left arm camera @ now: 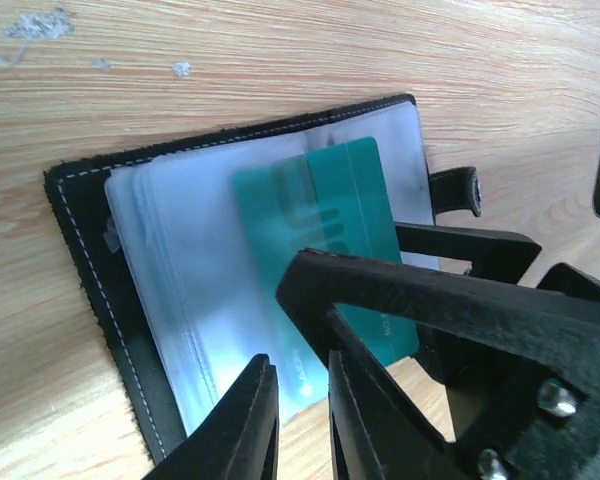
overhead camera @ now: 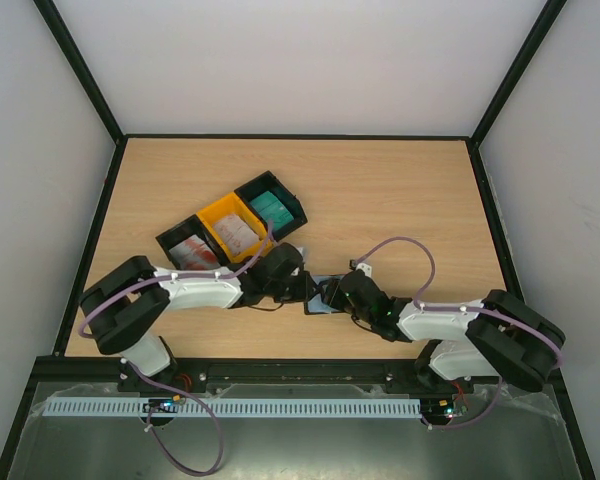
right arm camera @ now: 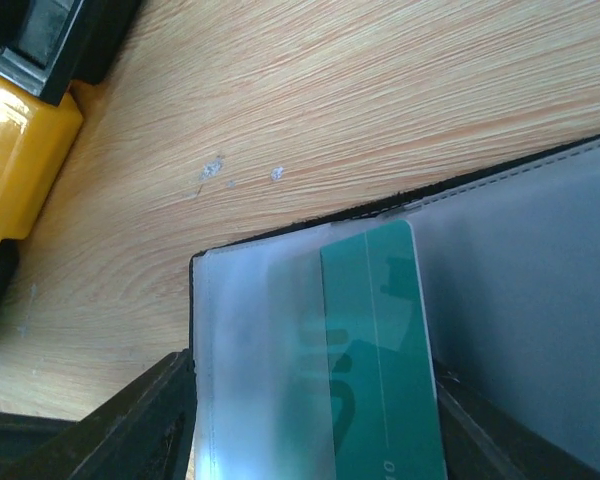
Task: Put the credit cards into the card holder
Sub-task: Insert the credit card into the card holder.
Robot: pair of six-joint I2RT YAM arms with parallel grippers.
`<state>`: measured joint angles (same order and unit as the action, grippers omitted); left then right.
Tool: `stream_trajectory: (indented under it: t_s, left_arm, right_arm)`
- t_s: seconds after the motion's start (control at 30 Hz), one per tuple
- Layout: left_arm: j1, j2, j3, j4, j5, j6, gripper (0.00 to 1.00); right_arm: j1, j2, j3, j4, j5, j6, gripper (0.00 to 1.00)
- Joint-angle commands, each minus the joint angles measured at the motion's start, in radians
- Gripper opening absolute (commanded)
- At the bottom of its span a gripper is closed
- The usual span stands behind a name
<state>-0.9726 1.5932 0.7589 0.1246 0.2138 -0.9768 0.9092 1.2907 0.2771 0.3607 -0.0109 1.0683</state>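
The card holder (overhead camera: 316,304) lies open on the table between both arms, its clear sleeves (left arm camera: 180,270) facing up inside the black cover (left arm camera: 85,250). One teal credit card (left arm camera: 330,215) sits partly inside a sleeve, the rest sticking out. My left gripper (left arm camera: 292,362) hovers at the sleeves' near edge, its jaws a narrow gap apart with nothing between them. My right gripper (right arm camera: 315,378) stands wide open astride the sleeve (right arm camera: 250,330) and the teal card (right arm camera: 380,330). Its fingers (left arm camera: 450,300) cross the left wrist view. More credit cards lie in the bins.
Three joined bins stand behind the left arm. A black one (overhead camera: 188,250) holds red-and-white cards, a yellow one (overhead camera: 232,228) light cards, and a black one (overhead camera: 272,205) teal cards. The yellow bin (right arm camera: 10,150) shows at the right wrist view's left edge. Black frame rails border the table.
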Motion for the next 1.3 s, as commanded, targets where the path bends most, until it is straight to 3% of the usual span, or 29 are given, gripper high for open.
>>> stream_trajectory:
  t_s: [0.0,0.4,1.03,1.17,1.27]
  left_arm:
    - [-0.014,0.06,-0.02,0.126,0.083,-0.004,0.17]
    - [-0.014,0.131,-0.054,0.237,0.108,-0.052,0.11]
    - [-0.008,0.2,-0.039,0.034,0.009,-0.073,0.11]
    - [-0.006,0.203,-0.04,0.032,0.013,-0.071,0.11]
    - [-0.006,0.205,-0.04,0.033,0.016,-0.07,0.11]
  right_arm:
    - [0.006,0.057,-0.029,-0.016,-0.056,0.086,0.59]
    - [-0.001,0.018,-0.053,0.009,-0.056,0.122,0.62]
    - [-0.054,-0.146,-0.105,-0.086,-0.116,0.002,0.62]
    - [-0.079,-0.206,-0.12,-0.116,-0.138,-0.019,0.58]
    - [-0.093,-0.229,-0.139,-0.113,-0.156,-0.021,0.47]
